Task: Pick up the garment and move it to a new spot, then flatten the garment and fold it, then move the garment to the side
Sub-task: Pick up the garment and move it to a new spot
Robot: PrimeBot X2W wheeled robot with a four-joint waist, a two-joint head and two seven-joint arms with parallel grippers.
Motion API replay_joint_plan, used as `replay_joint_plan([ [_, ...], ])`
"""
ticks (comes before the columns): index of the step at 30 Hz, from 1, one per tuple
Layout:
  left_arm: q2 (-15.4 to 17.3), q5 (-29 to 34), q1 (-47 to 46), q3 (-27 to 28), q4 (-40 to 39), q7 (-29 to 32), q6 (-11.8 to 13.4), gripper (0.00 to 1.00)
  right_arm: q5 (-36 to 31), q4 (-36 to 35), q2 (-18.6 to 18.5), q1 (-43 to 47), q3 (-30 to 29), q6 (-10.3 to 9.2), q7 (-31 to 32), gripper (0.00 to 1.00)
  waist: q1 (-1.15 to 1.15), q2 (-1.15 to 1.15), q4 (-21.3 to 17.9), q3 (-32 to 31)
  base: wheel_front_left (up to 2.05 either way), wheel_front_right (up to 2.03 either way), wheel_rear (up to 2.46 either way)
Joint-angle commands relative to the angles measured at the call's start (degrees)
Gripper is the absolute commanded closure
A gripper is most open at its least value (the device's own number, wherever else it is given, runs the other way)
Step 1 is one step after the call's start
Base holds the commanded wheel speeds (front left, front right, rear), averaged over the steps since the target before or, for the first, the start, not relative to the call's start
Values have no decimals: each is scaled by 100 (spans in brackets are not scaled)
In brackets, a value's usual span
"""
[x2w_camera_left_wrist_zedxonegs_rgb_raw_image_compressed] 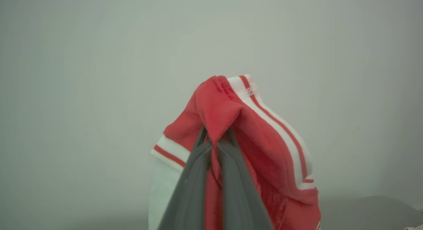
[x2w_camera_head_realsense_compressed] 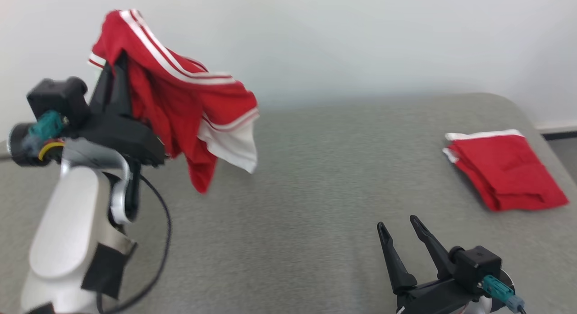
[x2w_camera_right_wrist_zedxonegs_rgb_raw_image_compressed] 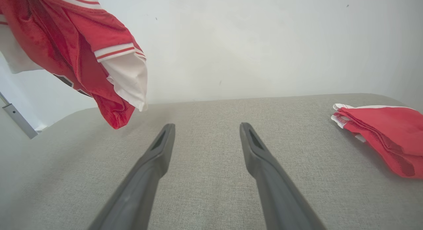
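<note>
The left hand (x2w_camera_head_realsense_compressed: 118,61), clamped shut on a bunched fold of the red mesh garment with white-striped trim (x2w_camera_head_realsense_compressed: 189,102), lifts it clear of the grey fabric-covered table (x2w_camera_head_realsense_compressed: 315,178), presumably for relocation, while the right hand (x2w_camera_head_realsense_compressed: 397,221) hovers low, empty and spread wide, apart from a folded red cloth (x2w_camera_head_realsense_compressed: 505,169).

Bare table (x2w_camera_head_realsense_compressed: 315,183) centre, hanging garment (x2w_camera_head_realsense_compressed: 180,102) left, folded garment (x2w_camera_head_realsense_compressed: 507,172) right

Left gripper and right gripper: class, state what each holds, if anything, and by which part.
The left gripper is shut on the red garment, pinching a bunched fold of red cloth beside a white-striped edge. The right gripper is open, holding nothing.
</note>
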Motion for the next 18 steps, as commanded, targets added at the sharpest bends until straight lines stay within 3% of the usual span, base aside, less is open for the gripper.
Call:
replay_joint_plan([
  [1, -45, -20, 213, -21, -293, 66, 61, 100, 8, -28, 0, -17, 9, -14, -17, 0, 1, 0, -890, -112, 0, 0, 0],
  [5, -179, -83, 824, -127, -1141, 336, 255, 100, 0, -35, 2, -51, 34, -14, -11, 0, 1, 0, -1286, -16, 0, 0, 0],
  [9, -301, -129, 1332, -280, -1501, 415, 320, 100, 15, -34, 3, -84, 85, -14, -25, 0, 1, 0, -1562, 95, 0, 0, 0],
  [18, -587, -195, 2031, -646, -549, 291, 302, 100, 69, 25, 3, -168, 237, -14, -44, 0, 1, 0, -1795, 253, 0, 0, 0],
])
